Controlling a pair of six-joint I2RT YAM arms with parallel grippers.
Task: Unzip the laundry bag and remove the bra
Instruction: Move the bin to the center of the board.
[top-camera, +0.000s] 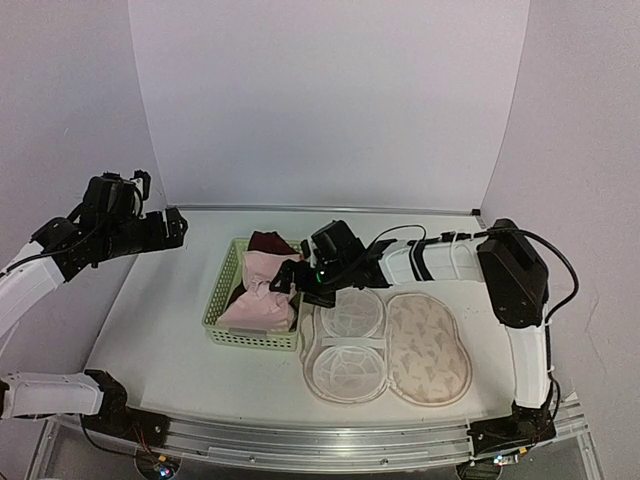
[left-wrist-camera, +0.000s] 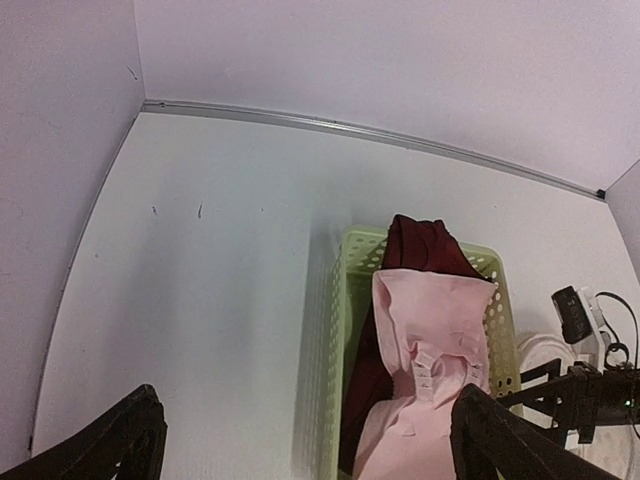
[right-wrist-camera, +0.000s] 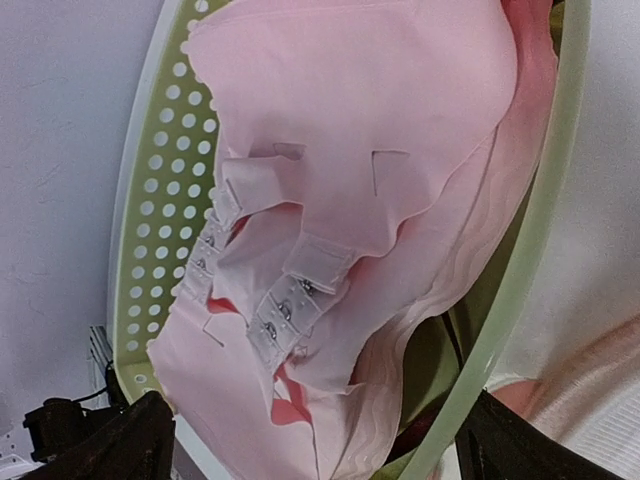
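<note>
The right gripper gapes wide and empty, with the bra in the basket beyond its fingers. The left gripper is likewise wide, holding nothing.

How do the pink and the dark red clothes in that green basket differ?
The pink bra lies on top, spread along most of the green basket; the dark red garment sits underneath, bunched at the far end. The pink bra shows hook clasps; the dark red garment shows none. Both lie in the same basket.

top view looks down; both wrist views share the basket, right nearest.
</note>
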